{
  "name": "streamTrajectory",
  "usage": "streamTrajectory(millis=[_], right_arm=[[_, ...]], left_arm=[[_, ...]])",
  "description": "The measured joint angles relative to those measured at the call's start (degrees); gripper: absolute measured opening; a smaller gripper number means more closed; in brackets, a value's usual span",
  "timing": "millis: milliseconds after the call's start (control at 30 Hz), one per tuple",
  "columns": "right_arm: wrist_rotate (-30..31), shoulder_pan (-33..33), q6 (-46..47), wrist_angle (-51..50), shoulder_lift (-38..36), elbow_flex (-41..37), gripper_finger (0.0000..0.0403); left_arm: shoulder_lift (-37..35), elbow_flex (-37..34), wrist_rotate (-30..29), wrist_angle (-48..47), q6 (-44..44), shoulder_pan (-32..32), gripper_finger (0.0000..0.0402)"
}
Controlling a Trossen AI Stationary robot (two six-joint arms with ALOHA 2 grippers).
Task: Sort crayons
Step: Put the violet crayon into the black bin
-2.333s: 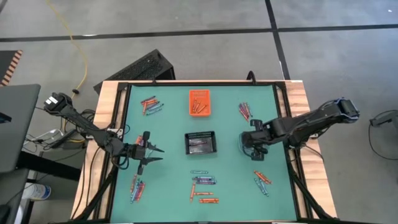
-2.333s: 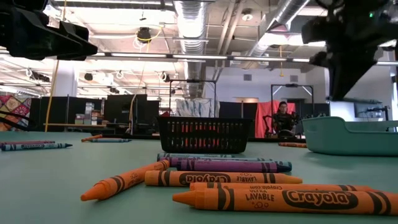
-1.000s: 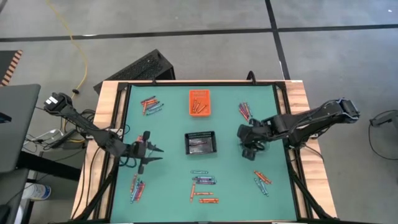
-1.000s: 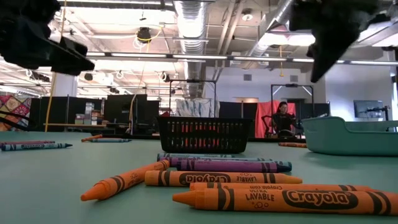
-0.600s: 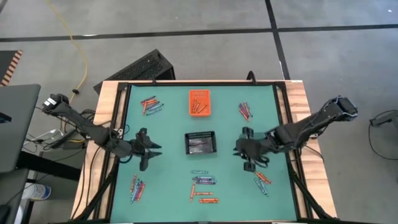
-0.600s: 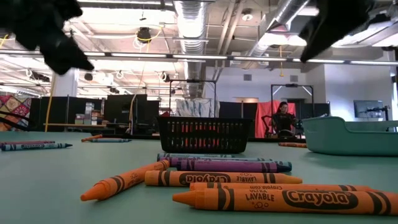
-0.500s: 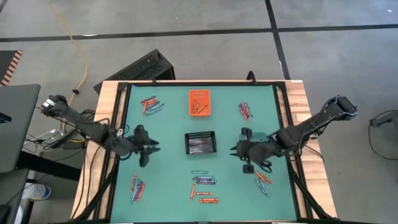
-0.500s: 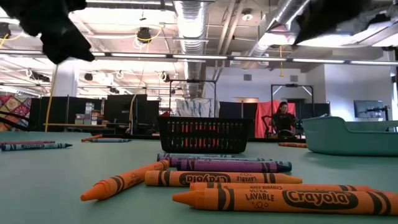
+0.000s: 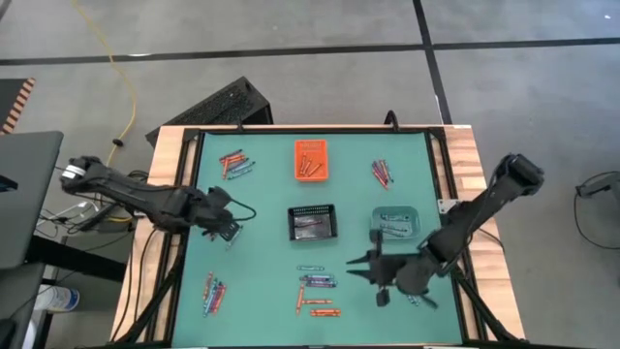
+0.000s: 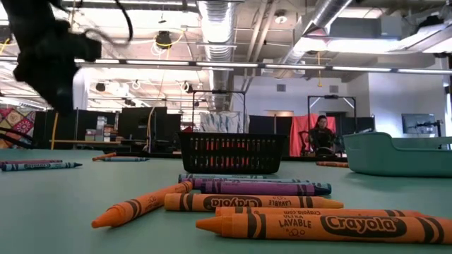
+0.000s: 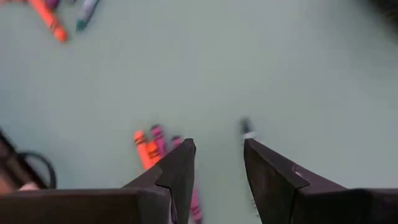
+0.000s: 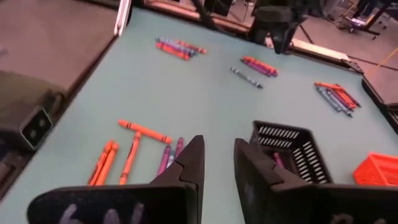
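Can't see the right gripper (image 9: 360, 268) in the low view at all, and the left one is just a dark blob up in the corner there. The left wrist view is blurry, so the crayons (image 11: 148, 148) under the fingers are smears.

Left gripper (image 9: 231, 233) hangs over the mat's left side, fingers spread with nothing between them. The right one is raised near the front-middle pile, fingers parted a little, nothing pinched either.

Crayons (image 9: 318, 296) lie in small piles around the mat, with some in the orange bin (image 9: 310, 160), the mesh bin (image 9: 313, 223) and the teal bin (image 9: 395, 224).

Since half a second ago the right arm has swung toward the front, uncovering the teal bin, and the left gripper has turned.
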Motion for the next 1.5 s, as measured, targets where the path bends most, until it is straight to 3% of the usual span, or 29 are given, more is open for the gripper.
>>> streamTrajectory(millis=[300,800,1067,1500], right_arm=[[0.7,2.5,-0.4,4.8,8.8,0.0,0.0081],[2.8,3.0,0.3,4.6,7.0,0.0,0.0081],[2.8,3.3,1.4,4.5,7.0,0.0,0.0081],[2.7,3.6,3.2,4.4,7.1,0.0,0.0081]], left_arm=[[9.6,-1.2,12.5,0.9,5.3,6.7,0.0127],[18.3,-1.2,12.3,2.9,10.6,11.1,0.0127],[23.0,-1.2,12.2,3.6,14.2,12.9,0.0105],[23.4,-3.7,13.4,8.3,17.3,16.5,0.0091]])
